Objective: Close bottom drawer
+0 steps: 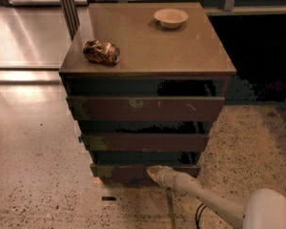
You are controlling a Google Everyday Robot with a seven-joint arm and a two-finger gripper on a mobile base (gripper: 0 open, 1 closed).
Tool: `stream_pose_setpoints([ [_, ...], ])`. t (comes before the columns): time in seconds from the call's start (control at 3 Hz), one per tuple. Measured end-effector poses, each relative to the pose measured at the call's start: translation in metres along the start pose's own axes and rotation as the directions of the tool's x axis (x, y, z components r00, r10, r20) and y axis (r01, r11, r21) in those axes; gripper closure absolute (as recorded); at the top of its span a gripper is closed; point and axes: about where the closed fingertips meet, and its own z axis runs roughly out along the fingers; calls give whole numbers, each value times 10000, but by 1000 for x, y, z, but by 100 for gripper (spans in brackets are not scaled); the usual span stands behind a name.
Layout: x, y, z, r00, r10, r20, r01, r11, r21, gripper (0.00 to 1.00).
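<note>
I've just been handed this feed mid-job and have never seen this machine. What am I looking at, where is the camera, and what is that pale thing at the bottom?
There is one camera, looking down at the front of a brown cabinet. Where it is mounted is not on record. The pale thing is the robot's single arm, coming in from the lower right. Its tip is the pincer, the part that grips or pushes. The pincer is at the front of the bottom drawer, the lowest of three, and seems to touch it. That drawer appears to stick out slightly, so the job is to push it in. The pincer holds nothing. On the cabinet top sit a small pale bowl at the back and a crumpled brown item near the left edge. I cannot tell what that item is.
</note>
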Motion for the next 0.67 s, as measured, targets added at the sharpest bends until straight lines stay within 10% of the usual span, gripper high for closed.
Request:
stream_pose_setpoints([
  [0.67,6,8,6,9999,23,-170,-26,9998,-198,100],
])
